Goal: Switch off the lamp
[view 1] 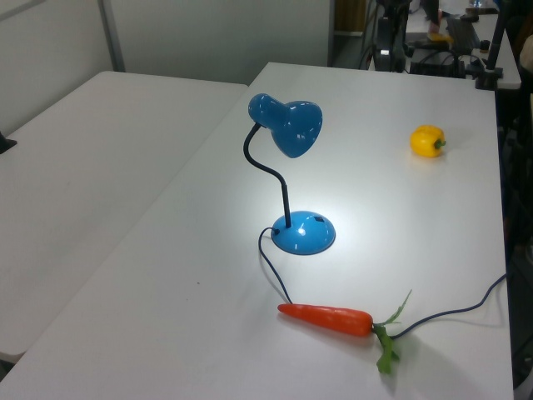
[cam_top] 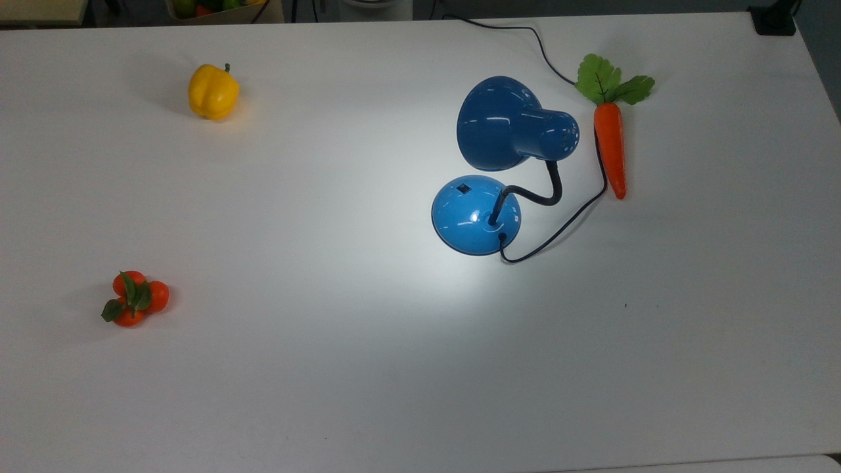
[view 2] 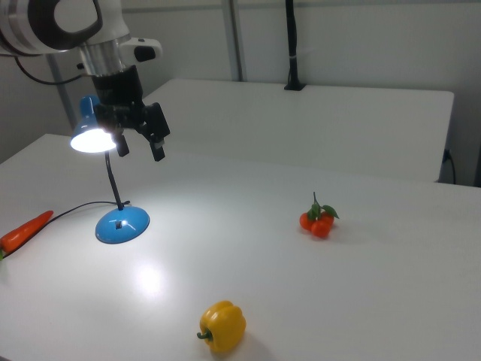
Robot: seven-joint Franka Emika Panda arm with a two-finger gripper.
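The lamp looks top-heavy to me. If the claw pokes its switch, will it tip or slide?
The lamp probably won't tip: its round base is wide and sits flat on the table. Since the switch is on top of the base, a downward press should pin it. The glossy shell may be slippery, and the thin neck would likely wobble.

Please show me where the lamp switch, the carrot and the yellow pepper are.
lamp switch (cam_top: 464, 189): top view, small black square on the base.
carrot (cam_top: 611, 154): top view, middle of the orange body.
yellow pepper (view 2: 223, 327): right view, its middle.
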